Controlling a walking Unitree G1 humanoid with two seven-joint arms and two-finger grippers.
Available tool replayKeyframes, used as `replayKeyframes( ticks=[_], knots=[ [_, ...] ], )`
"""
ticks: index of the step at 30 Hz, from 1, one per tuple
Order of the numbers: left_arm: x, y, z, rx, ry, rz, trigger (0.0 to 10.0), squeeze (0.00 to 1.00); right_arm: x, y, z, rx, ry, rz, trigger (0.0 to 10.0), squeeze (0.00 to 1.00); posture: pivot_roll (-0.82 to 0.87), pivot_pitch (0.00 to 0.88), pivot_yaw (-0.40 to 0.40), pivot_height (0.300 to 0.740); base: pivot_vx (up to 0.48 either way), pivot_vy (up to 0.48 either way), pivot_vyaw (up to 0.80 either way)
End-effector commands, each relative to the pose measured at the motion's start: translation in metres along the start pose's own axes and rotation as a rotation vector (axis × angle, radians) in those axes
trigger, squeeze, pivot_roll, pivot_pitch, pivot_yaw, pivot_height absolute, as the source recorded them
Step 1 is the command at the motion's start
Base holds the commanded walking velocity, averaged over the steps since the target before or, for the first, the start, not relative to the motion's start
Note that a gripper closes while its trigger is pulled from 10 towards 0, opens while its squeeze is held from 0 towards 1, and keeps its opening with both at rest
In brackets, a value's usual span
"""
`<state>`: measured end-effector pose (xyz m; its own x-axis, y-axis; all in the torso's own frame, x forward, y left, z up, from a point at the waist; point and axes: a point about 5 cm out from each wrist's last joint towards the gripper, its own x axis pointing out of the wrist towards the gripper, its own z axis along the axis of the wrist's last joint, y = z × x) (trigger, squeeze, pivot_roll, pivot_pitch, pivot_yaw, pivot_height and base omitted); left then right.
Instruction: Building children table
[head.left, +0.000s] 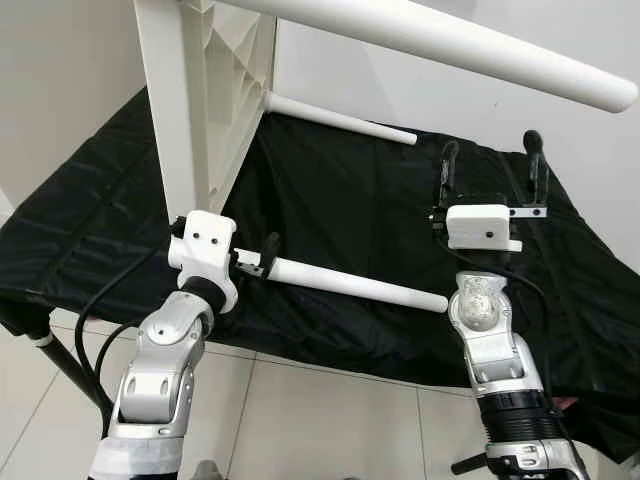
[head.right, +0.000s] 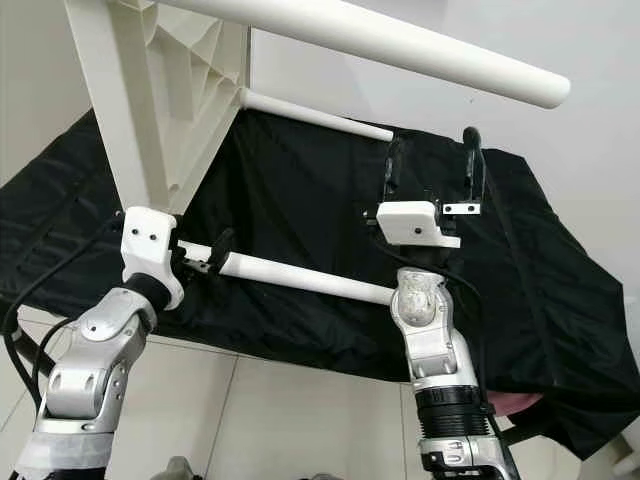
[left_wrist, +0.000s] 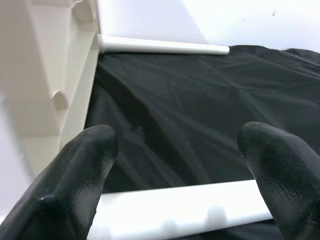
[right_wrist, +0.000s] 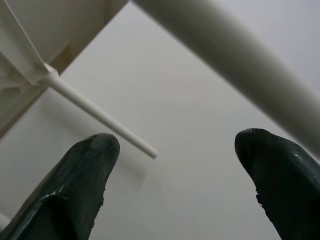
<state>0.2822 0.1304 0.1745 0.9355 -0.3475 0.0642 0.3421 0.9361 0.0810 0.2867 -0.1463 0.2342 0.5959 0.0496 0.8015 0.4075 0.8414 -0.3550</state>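
A white table top (head.left: 190, 100) stands on edge at the back left. Four white legs are fixed to it, among them a thick near one (head.left: 450, 45) and a far one (head.left: 340, 118). Another of these legs runs along the front of the black cloth (head.left: 350, 200). Its left end is at my left gripper (head.left: 258, 258). In the left wrist view that leg (left_wrist: 175, 215) crosses just below the widely spread fingers (left_wrist: 85, 165). My right gripper (head.left: 490, 165) points upward over the cloth, open, with nothing between its fingers (right_wrist: 90, 170).
The black cloth covers a low platform whose front edge (head.left: 330, 350) runs beneath my arms. Pale floor tiles (head.left: 330, 420) lie below it. A white wall (head.left: 450, 110) stands behind. The thick leg overhangs the area above my right gripper.
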Motion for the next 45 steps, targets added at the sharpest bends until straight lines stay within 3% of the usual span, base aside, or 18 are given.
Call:
replayKeyframes(
  ticks=[1, 7, 12, 20, 32, 35, 42, 45],
  knots=[
    [0.001, -0.008, -0.007, -0.025, 0.040, -0.035, 10.0, 0.00, 0.006, -0.005, 0.010, -0.012, -0.084, 0.035, 10.0, 0.00, 0.04, 0.000, -0.073, 0.740, 0.000, 0.000, 0.00],
    [0.000, -0.014, -0.013, -0.052, 0.077, -0.048, 10.0, 0.00, 0.010, -0.009, 0.017, -0.025, -0.133, 0.054, 10.0, 0.00, 0.03, 0.000, -0.075, 0.740, 0.000, 0.000, 0.00],
    [0.003, -0.022, -0.017, -0.069, 0.109, -0.055, 10.0, 0.00, 0.018, -0.015, 0.032, -0.085, -0.253, 0.098, 10.0, 0.00, 0.02, 0.000, -0.075, 0.740, 0.000, 0.000, 0.00],
    [0.007, -0.022, -0.015, -0.073, 0.102, -0.061, 10.0, 0.00, 0.027, -0.018, 0.046, -0.149, -0.374, 0.118, 10.0, 0.00, 0.01, 0.000, -0.074, 0.740, 0.000, 0.000, 0.00],
    [0.010, -0.023, -0.011, -0.071, 0.093, -0.064, 10.0, 0.00, 0.052, -0.015, 0.057, -0.116, -0.387, 0.254, 10.0, 0.00, -0.01, 0.000, -0.070, 0.740, 0.000, 0.000, 0.00],
    [0.011, -0.021, -0.010, -0.068, 0.089, -0.062, 10.0, 0.00, 0.063, -0.012, 0.060, -0.119, -0.363, 0.342, 10.0, 0.00, -0.01, 0.000, -0.064, 0.740, 0.000, 0.000, 0.00],
    [0.011, -0.021, -0.010, -0.068, 0.089, -0.062, 10.0, 0.00, 0.063, -0.012, 0.060, -0.119, -0.363, 0.342, 10.0, 0.00, -0.01, 0.000, -0.064, 0.740, 0.000, 0.000, 0.00],
    [0.013, -0.021, -0.008, -0.065, 0.083, -0.067, 10.0, 0.00, 0.075, -0.011, 0.064, -0.150, -0.367, 0.400, 10.0, 0.00, -0.03, 0.000, -0.056, 0.740, 0.000, 0.000, 0.00]
  ],
)
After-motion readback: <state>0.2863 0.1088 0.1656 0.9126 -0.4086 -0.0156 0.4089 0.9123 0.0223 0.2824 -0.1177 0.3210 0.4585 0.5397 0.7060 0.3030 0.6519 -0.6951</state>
